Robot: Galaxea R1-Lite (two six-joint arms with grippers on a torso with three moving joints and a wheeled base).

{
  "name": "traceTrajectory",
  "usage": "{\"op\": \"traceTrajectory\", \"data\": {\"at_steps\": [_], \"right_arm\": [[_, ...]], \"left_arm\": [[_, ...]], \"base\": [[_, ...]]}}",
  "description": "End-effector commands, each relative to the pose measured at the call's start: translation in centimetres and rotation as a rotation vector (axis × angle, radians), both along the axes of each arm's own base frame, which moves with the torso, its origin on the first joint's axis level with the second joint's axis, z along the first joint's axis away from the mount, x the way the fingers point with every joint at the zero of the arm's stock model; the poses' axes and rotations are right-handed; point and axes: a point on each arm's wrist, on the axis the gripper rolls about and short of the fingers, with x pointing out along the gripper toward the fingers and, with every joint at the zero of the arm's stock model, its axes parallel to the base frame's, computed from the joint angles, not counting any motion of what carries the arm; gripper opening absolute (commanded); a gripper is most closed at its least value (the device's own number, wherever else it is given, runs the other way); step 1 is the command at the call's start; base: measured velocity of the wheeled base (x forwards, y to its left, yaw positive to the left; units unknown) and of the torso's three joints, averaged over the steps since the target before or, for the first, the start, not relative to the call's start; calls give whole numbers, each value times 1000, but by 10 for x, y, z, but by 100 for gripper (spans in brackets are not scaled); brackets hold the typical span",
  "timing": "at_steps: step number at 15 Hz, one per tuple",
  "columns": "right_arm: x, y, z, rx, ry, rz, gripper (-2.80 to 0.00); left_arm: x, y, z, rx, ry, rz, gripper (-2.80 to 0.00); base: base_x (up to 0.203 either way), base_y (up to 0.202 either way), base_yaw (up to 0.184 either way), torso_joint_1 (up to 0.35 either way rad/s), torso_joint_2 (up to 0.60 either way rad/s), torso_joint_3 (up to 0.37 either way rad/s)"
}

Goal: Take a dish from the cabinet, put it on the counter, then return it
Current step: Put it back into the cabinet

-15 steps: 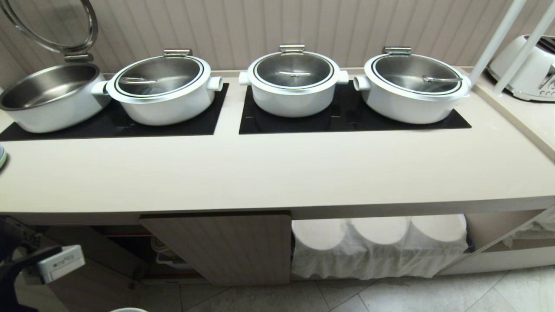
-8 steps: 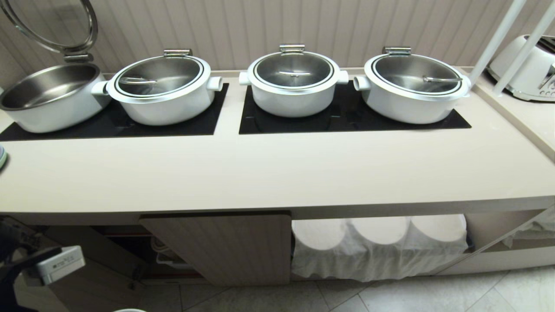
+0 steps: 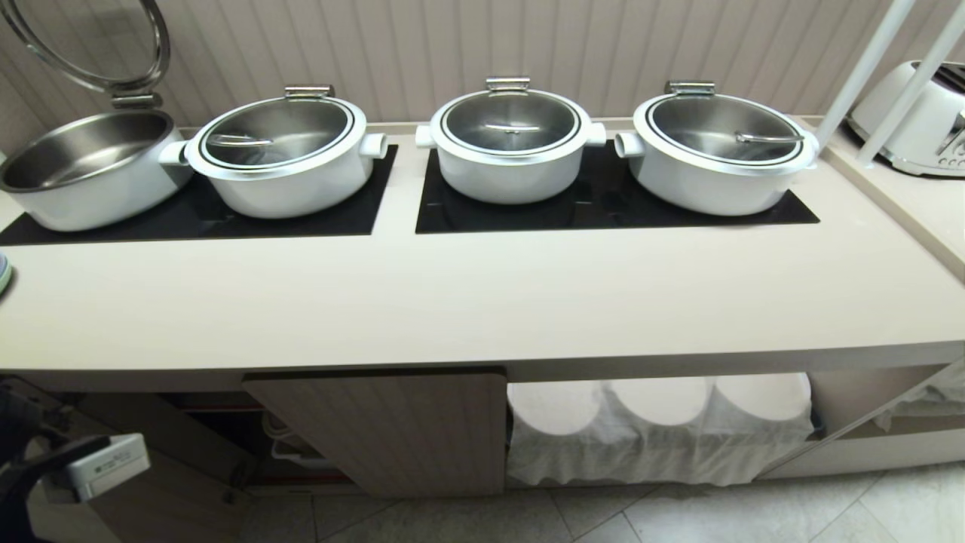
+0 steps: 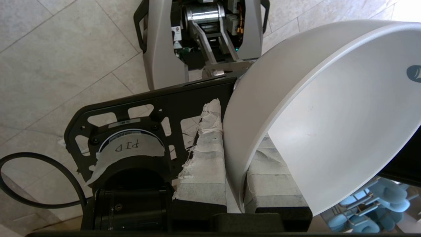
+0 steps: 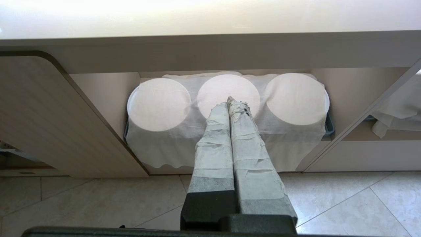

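Left gripper (image 4: 234, 171), tape-wrapped fingers, is pinched nearly closed on the rim of the small plain white ceramic bowl (image 4: 329, 115). One finger sits inside the wall, one outside. Bowl is tipped on edge, its open side facing partly towards the wrist camera, away from the robot's own light grey base. It's low, in front of the left part of the cabinet; in the head view only the left arm's wrist hardware shows at the bottom-left corner, not the bowl.

Long smooth beige countertop (image 3: 482, 302) has a bare front strip; four white steel-lined pots (image 3: 511, 147) sit at the back on the black inset panels. Fluted beige cabinet door (image 3: 384, 430) stands swung open below the counter edge, dark interior to its left.

Right gripper (image 5: 230, 102) is parked with fingers pressed together, holding nothing, aimed at the white cloth-draped plates (image 5: 227, 98) in the neighbouring opening.

My read: bowl is out of the cabinet, not yet on the counter.

Risks:
- Rim-only pinch on glazed ceramic, bowl hanging sideways. Any jerk on the lift could let it pivot or slip. Hard tile below, so it breaks.
- Path up passes the counter overhang and the open door. Clipping either could knock the bowl loose.
- Bowl needs levelling before set-down, or it lands on its edge and rolls.
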Motion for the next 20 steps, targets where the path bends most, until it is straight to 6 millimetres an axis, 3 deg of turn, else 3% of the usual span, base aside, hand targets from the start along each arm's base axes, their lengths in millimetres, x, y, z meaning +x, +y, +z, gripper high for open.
{"op": "traceTrajectory", "data": {"at_steps": [1, 14, 20], "right_arm": [[0, 0, 0, 0, -1, 0, -280], [0, 0, 0, 0, -2, 0, -280], [0, 0, 0, 0, -1, 1, -280]], "left_arm": [[-1, 0, -4, 6, 23, 2, -280], [-1, 1, -9, 16, 29, 12, -280], [-2, 1, -9, 14, 24, 15, -280]], "base": [[0, 0, 0, 0, 0, 0], [0, 0, 0, 0, 0, 0], [2, 165, 3, 1, 0, 3]]}}
